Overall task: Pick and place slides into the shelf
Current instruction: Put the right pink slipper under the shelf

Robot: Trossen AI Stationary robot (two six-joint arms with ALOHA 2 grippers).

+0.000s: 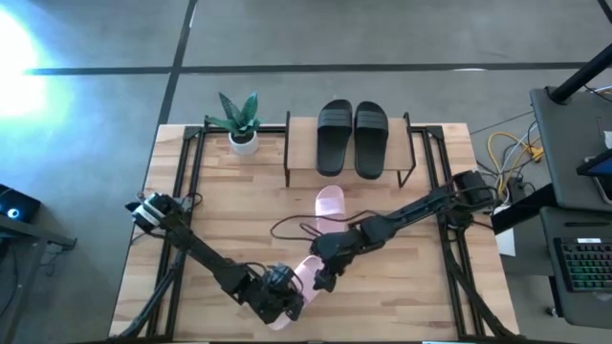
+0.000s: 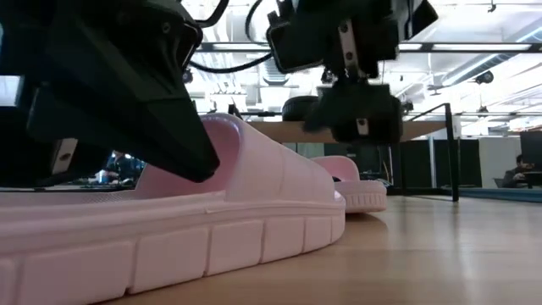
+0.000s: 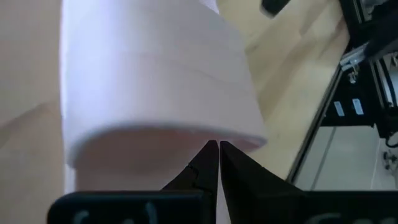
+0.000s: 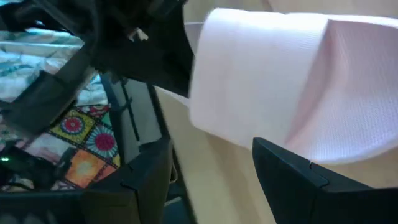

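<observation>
Wooden desk (image 1: 402, 306), seen from above and at board level.

Shelf (image 1: 304, 164): low rack, light top board on thin black legs, at the middle of the desk's far edge. Black slides (image 1: 352, 137): one pair, side by side on its top board.

Potted plant (image 1: 241, 122): white pot, far edge, just left of the shelf.

Far pink slide (image 1: 329, 203): lying on the desk just in front of the shelf, apart from both arms.

Near pink slide (image 1: 308, 270): on the desk close to the middle of the near edge, sole flat on the wood in the low view, with both grippers at it.

Left gripper (image 1: 288, 298): at the slide's near end. In its wrist view the two fingertips (image 3: 209, 155) sit pressed together, tips at the lower rim of the strap; nothing is held between them.

Right gripper (image 1: 326, 277): over the slide's right side. Its fingers (image 4: 298, 177) stand wide apart in its wrist view, one beside the strap and the other clear of it; not clamped on the slide.

Black cable (image 1: 292, 227): the right arm's own, looping in the air above the desk.
</observation>
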